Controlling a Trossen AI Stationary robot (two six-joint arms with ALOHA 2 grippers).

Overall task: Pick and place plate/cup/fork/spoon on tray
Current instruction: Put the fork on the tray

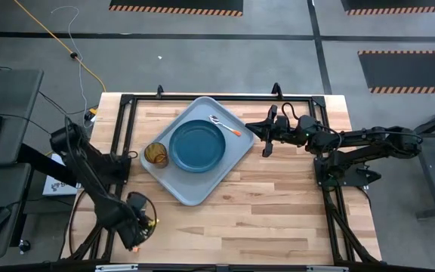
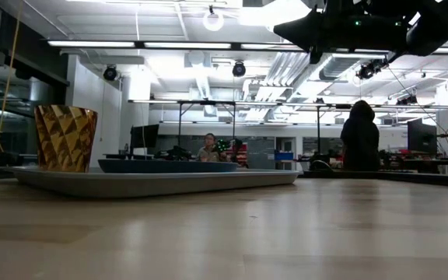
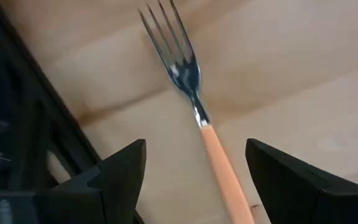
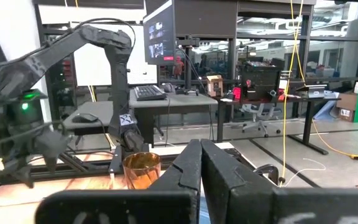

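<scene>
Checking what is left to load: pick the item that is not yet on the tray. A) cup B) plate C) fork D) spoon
C: the fork lies on bare wood between the open fingers of the left gripper, while the plate, cup and spoon sit on the tray.

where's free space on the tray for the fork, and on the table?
On the light grey-blue tray, the near corner below the dark blue plate is bare. Its left side is crowded by the amber cup, its far corner by the orange-handled spoon. The wooden table is bare along the near edge.
</scene>
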